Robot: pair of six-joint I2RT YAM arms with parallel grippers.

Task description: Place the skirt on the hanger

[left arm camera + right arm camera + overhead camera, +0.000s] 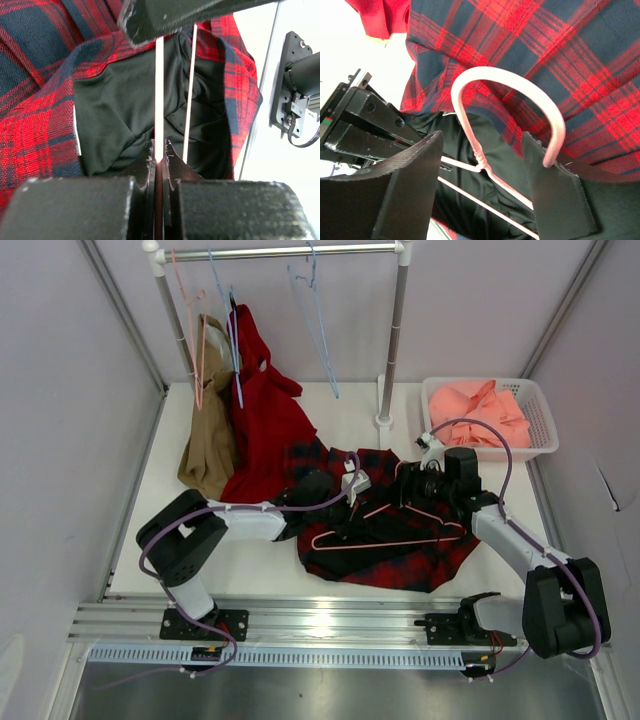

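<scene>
Left gripper (159, 152) is clamped tight on a wire of the hanger (159, 90) — right gripper (482, 140) gapes open, fingers either side of its hook. Hanger lies on the skirt (400, 565), spread by the table's (250, 565) near edge, right of center.

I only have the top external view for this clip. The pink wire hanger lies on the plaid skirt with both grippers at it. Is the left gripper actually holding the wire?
Observer: Yes. In the left wrist view the left gripper is shut on one straight wire of the thin pink wire hanger, above the black lining of the red and navy plaid skirt.
Operator: And the right one?
Observer: The right gripper is open, straddling the hanger's twisted neck without pinching it.
Operator: Where is the hook?
Observer: It curves over plaid cloth and ends close by one of the right fingers; I cannot tell if they touch.
</scene>
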